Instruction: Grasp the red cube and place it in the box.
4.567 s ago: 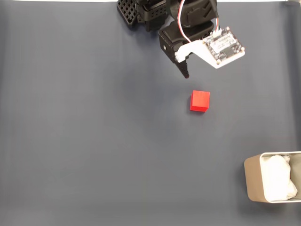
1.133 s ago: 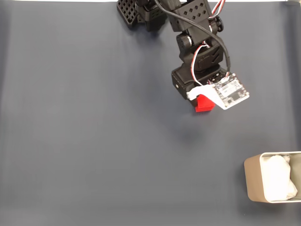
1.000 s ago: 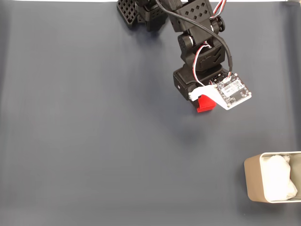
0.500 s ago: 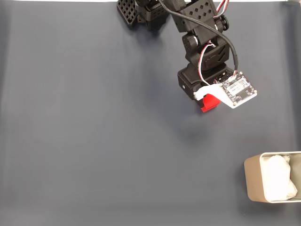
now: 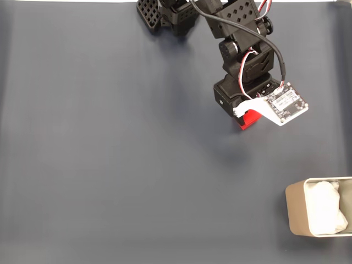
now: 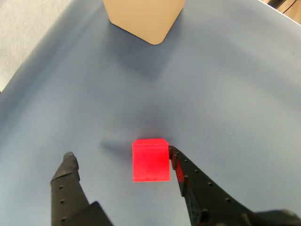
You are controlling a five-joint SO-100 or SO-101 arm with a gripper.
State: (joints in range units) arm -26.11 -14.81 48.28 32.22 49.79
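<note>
In the wrist view the red cube rests on the dark blue mat between my fingers. My gripper is open: the right finger touches the cube's right face, while the left finger stands well apart from it. In the fixed view the cube peeks out from under the wrist's white camera board, right of centre. The beige box with white paper inside sits at the lower right corner of the fixed view; in the wrist view the box lies straight ahead at the top edge.
The black arm reaches down from its base at the top of the fixed view. The dark blue mat stretches open to the left and between the cube and the box.
The arm came down over the cube, then wrist and cube together drifted to the right in the fixed view. The box has not moved.
</note>
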